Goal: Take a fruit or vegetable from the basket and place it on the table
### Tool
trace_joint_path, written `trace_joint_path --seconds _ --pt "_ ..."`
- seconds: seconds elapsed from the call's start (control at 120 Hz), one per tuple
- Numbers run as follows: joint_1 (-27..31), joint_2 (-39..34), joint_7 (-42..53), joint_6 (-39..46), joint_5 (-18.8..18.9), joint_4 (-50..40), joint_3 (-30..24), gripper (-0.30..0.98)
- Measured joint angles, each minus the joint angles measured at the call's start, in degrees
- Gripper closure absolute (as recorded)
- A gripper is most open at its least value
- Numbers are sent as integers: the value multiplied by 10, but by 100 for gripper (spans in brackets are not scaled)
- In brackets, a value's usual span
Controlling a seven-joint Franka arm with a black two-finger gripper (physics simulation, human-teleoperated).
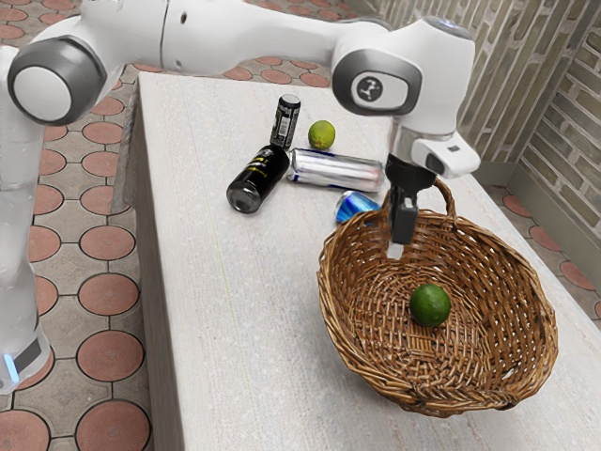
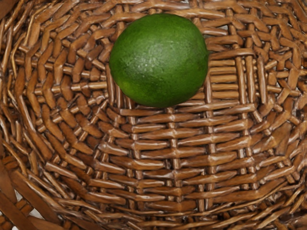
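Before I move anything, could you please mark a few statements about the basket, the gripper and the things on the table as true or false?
1. A green lime lies in the wicker basket. True.
2. The gripper is holding that lime. False: the lime rests on the basket's floor, apart from the gripper.
3. A yellower lime rests on the table, outside the basket. True.
4. The silver can stands upright. False: it lies on its side.
5. The basket holds two limes. False: it holds one.
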Motion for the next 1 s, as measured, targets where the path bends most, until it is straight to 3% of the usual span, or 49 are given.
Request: trace_joint_path --seconds 0.567,1.0 --pt "-4 95 3 35 34 67 -7 0" --pt "-16 147 6 41 38 94 -8 0"
